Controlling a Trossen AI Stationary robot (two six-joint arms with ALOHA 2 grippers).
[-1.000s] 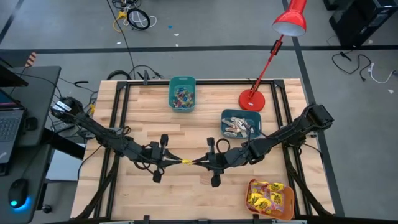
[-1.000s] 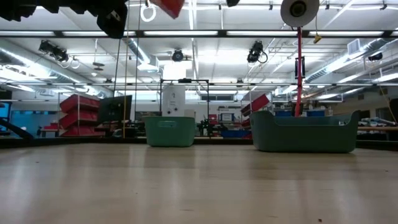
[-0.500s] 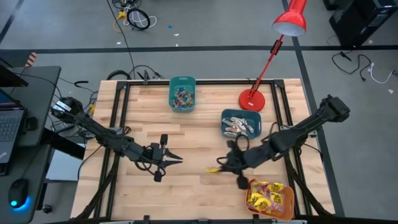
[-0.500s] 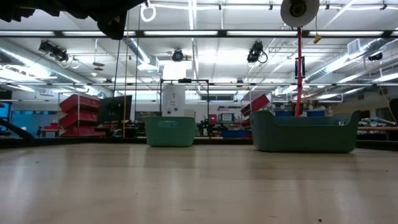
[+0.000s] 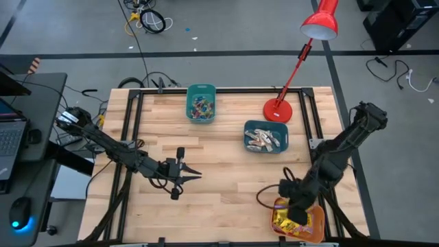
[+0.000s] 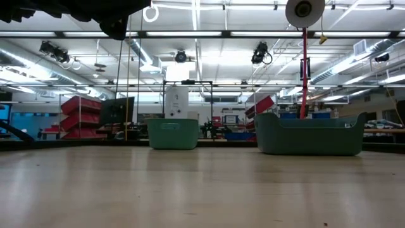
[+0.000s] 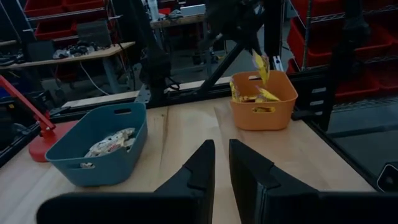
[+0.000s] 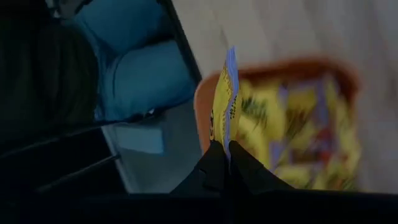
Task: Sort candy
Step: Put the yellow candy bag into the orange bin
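Candy packet (image 8: 225, 99), yellow, pinched edge-on in right claw (image 8: 222, 152) over orange bin (image 5: 317, 221). Thin hold; released off-centre, it might catch the rim and fall outside. Left claw (image 7: 221, 163) slightly apart, empty, waiting mid-table (image 5: 219, 154).

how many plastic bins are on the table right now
3: a small teal plastic bin at the table's far edge, a darker teal plastic bin beside the red lamp base, and an orange plastic bin at the near right corner.

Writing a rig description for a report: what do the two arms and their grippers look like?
Both are slim black jointed arms with black cables looped alongside. The left gripper ends in two tapered dark fingers; the right gripper has matching narrow dark fingers. No markings are readable.
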